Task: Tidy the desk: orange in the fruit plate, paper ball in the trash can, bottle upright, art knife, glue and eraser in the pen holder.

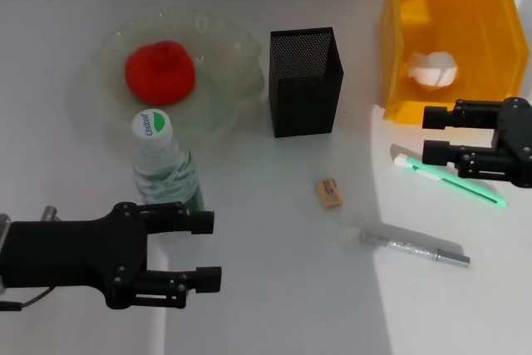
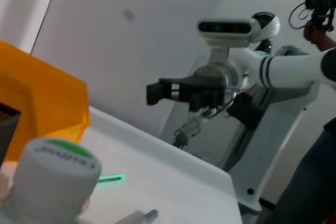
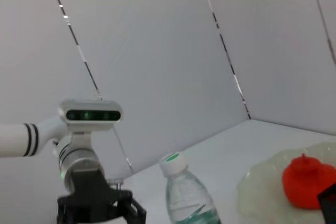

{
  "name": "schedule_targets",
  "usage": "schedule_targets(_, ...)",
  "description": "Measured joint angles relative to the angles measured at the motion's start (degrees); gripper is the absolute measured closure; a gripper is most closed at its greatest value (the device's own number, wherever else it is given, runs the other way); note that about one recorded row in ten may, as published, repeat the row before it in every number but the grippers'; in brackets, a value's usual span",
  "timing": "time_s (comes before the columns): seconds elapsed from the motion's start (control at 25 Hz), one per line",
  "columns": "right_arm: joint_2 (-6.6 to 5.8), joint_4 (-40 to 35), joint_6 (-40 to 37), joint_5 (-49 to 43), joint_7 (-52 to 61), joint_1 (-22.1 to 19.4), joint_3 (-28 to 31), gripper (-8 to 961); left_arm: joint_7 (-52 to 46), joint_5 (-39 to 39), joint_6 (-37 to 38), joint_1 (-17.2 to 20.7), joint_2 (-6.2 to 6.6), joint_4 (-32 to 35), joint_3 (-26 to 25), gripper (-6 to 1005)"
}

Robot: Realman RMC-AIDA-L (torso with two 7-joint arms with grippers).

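A: From the head, what is cut off?
B: The left hand (image 1: 208, 247), spread, covers the base of the upright bottle (image 1: 165, 164); the right hand (image 1: 424, 132), spread, hides part of the green art knife (image 1: 465, 184).
A: And the wrists?
B: Only the bottle cap (image 2: 52, 174) shows, blurred; the orange (image 3: 306, 181) in the fruit plate (image 3: 262, 195) is partly cut off.

The left claw (image 1: 208, 248) and right claw (image 1: 428, 135) were matte black and blocky, on white arms ringed with black bands.

The bottle (image 1: 167, 174), standing just in front of the fruit plate (image 1: 218, 114), is showing green lettering on its white cap (image 1: 152, 125) that reads roughly "Cestbon". The eraser (image 1: 329, 192) is bearing a mark too faint to read.
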Motion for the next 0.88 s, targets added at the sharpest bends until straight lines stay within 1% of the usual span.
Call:
schedule_targets(0.08, -0.01, -3.8, -0.1, 0.0, 4.1, 0.7, -0.4, 352, 1.8, 0.6, -2.7, 0.2, -0.15, -1.8, 0.3, 201)
schedule_targets(0.12, -0.02, -9.2, -0.3, -0.4, 9.6, 1.5, -1.6, 352, 3.7, 0.6, -4.7, 0.3, -0.18, -3.8, 0.4, 201)
schedule_targets(0.16, -0.02, -9.2, -0.3, -0.4, 9.6, 1.5, -1.6, 352, 3.7, 0.6, -4.7, 0.3, -0.18, -3.8, 0.4, 201)
schedule_targets(0.2, -0.01, -11.9, -0.4, -0.8, 12.3, 1.9, -2.5, 352, 4.8, 0.6, -5.7, 0.2, -0.16, -5.2, 0.4, 201)
schedule_targets(0.28, 0.01, -18.4, -0.6, -2.9, 19.2, 2.9, -6.0, 352, 6.3, 0.7, -7.4, 0.1, -0.15, -6.7, 0.4, 201)
schedule_targets(0.32, -0.02, -25.9, -0.7, -6.5, 26.3, 4.1, -10.3, 352, 6.9, 0.8, -8.4, 0.0, -0.15, -7.2, 0.5, 201)
schedule_targets(0.36, -0.02, -25.9, -0.7, -6.5, 26.3, 4.1, -10.3, 352, 6.9, 0.8, -8.4, 0.0, -0.15, -7.2, 0.5, 201)
schedule_targets(0.48, 0.11, -36.7, -1.9, -13.8, 36.1, 6.2, -17.4, 352, 7.6, 1.1, -11.7, -0.1, -0.26, -8.6, 2.0, 201)
schedule_targets(0.52, 0.57, -43.2, -2.9, -19.1, 41.4, 7.4, -22.4, 352, 7.7, 1.0, -12.1, -0.1, -0.27, -8.9, 2.6, 201)
schedule_targets(0.56, 0.57, -43.2, -2.9, -19.1, 41.4, 7.4, -22.4, 352, 7.7, 1.0, -12.1, -0.1, -0.27, -8.9, 2.6, 201)
schedule_targets(0.6, 0.83, -45.3, -3.0, -21.4, 43.3, 7.7, -24.5, 352, 7.7, 0.9, -12.2, -0.2, -0.28, -8.9, 2.9, 200)
schedule_targets(0.68, 1.87, -49.4, -3.4, -27.1, 47.3, 8.6, -30.3, 352, 7.7, 0.8, -12.4, -0.2, -0.29, -9.0, 3.2, 200)
schedule_targets(0.72, 2.99, -50.7, -3.5, -31.5, 49.1, 9.3, -34.3, 352, 7.7, 0.7, -12.5, -0.2, -0.3, -9.0, 3.3, 200)
schedule_targets(0.76, 2.99, -50.7, -3.5, -31.5, 49.1, 9.3, -34.3, 353, 7.7, 0.7, -12.5, -0.2, -0.3, -9.0, 3.3, 201)
schedule_targets(0.84, 4.16, -50.8, -3.3, -34.7, 49.4, 9.5, -38.0, 353, 7.7, 0.7, -12.6, -0.3, -0.31, -9.1, 3.3, 201)
schedule_targets(0.88, 4.48, -50.5, -2.5, -36.1, 49.7, 9.4, -39.8, 353, 7.7, 0.6, -12.6, -0.4, -0.31, -9.1, 3.3, 201)
